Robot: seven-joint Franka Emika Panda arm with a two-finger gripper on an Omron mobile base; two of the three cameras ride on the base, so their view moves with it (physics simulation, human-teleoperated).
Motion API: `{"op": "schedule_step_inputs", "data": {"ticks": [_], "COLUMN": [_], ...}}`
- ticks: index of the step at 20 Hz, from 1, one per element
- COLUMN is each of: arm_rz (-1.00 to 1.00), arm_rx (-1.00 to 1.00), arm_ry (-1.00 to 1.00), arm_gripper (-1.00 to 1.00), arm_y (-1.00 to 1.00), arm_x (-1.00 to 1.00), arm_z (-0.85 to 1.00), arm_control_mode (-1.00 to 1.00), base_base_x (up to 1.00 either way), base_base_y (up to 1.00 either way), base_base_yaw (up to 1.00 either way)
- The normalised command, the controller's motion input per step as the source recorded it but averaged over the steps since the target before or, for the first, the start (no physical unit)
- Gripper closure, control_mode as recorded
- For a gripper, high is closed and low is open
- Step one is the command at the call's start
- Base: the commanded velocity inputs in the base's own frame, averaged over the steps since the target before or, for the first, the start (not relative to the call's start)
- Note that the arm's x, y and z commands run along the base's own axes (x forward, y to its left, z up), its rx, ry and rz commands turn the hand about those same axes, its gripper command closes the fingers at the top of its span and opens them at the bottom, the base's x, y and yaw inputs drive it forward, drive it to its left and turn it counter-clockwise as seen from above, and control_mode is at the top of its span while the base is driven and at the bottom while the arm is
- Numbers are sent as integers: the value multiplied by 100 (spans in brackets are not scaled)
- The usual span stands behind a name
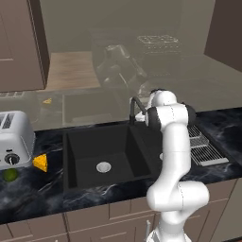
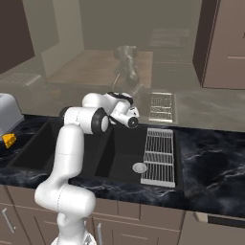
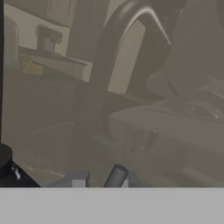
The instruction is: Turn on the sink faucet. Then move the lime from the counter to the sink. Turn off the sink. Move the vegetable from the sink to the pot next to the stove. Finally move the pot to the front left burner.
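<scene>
Two basins make up the matte black rectangular sink (image 1: 101, 151), sunk into the black marble-look desk (image 1: 33, 189) with pale grey veins, and the step in hand is judged to be the first one: working the thin black gooseneck faucet (image 1: 133, 108) at the sink's rear edge. The white arm's end effector (image 2: 133, 118) is held right at the faucet's base; in the hand view the arched spout (image 3: 116, 57) is seen very close ahead. Its fingers stand apart, and the faucet's lever can be seen between them. No water is seen running, so the tap is judged not yet on.

For a clean actuation, the narrow tips are best laid against the side of the lever and swept sideways in a shallow arc, so that the slim, smooth metal is pushed rather than squeezed. Whether contact is already made cannot be told.

The small round yellow-green lime (image 1: 10, 175) lies near the desk's left front edge, just beside an orange-yellow cheese wedge (image 1: 40, 162) and in front of a brushed silver toaster (image 1: 14, 137). It is well apart from the sink. A pale wire rack (image 2: 159, 158) with fine bars rests over the right basin, next to a round silver drain (image 2: 139, 167).
</scene>
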Motion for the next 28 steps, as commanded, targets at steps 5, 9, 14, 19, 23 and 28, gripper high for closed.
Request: {"op": "schedule_step_inputs", "data": {"ticks": [5, 9, 14, 19, 23, 28], "arm_rz": [5, 8, 9, 8, 6, 0], "arm_rx": [9, 12, 16, 16, 16, 14], "arm_ry": [2, 1, 1, 5, 7, 10], "arm_gripper": [100, 100, 100, 100, 100, 100], "arm_y": [-95, -100, -100, -100, -100, -100], "arm_x": [5, 2, 0, 0, 0, -1], "arm_z": [-53, -47, -36, -31, -32, -37], "arm_control_mode": [-100, -100, -100, -100, -100, -100], "base_base_x": [0, 0, 0, 0, 0, 0], "base_base_y": [0, 0, 0, 0, 0, 0], "base_base_yaw": [0, 0, 0, 0, 0, 0]}}
